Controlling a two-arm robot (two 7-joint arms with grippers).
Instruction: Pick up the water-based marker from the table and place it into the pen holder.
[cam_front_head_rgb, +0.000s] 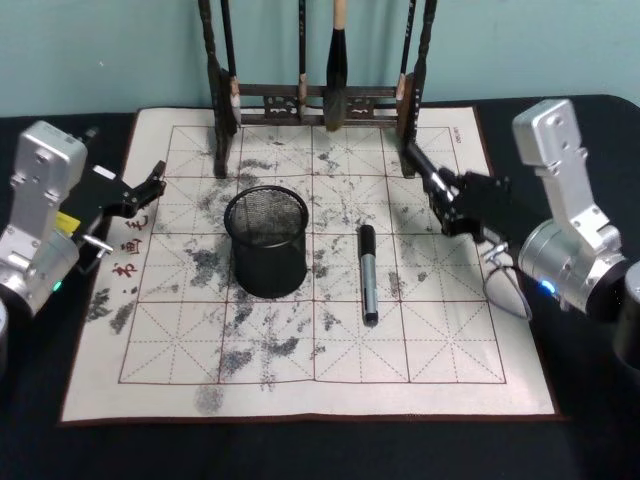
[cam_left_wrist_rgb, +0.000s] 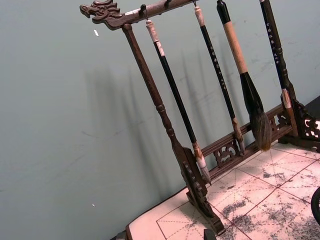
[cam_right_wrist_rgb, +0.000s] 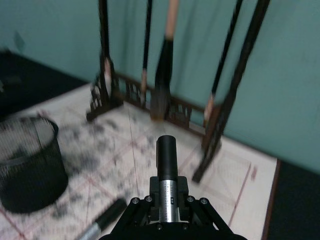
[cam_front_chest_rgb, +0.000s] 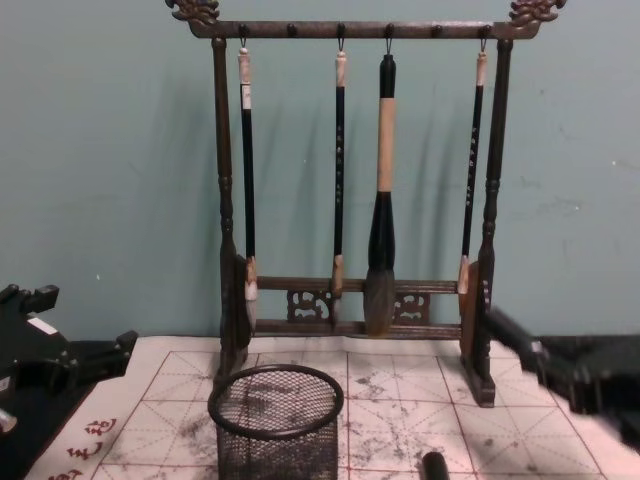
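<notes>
the right gripper (cam_front_head_rgb: 415, 158) hung over the far right part of the ink-stained white grid-lined calligraphy mat (cam_front_head_rgb: 160, 360), and whether it was open or closed could not be told. the black-and-grey water-based marker (cam_front_head_rgb: 368, 275) lay flat on the mat, nearer the robot than this gripper and a little to its left, apart from it, with its long axis running away from the robot. further to the gripper's left, just beside the marker but not touching it, stood the short black wire-mesh cylinder pen holder (cam_front_head_rgb: 267, 250), upright, its mouth open upward and its mesh floor showing through the rim. the marker lay outside the holder.

the left gripper (cam_front_head_rgb: 158, 180) hovered at the mat's left edge, pointing toward the holder, which sat to its right and slightly nearer the robot, well apart from it; its opening could not be told either.

beyond both grippers, at the mat's far edge, rose the tall dark wooden rack (cam_front_chest_rgb: 225, 200), with four calligraphy brushes (cam_front_chest_rgb: 385, 200) hanging from its top bar, tips down. the mat lay on a black table (cam_front_head_rgb: 30, 440).
</notes>
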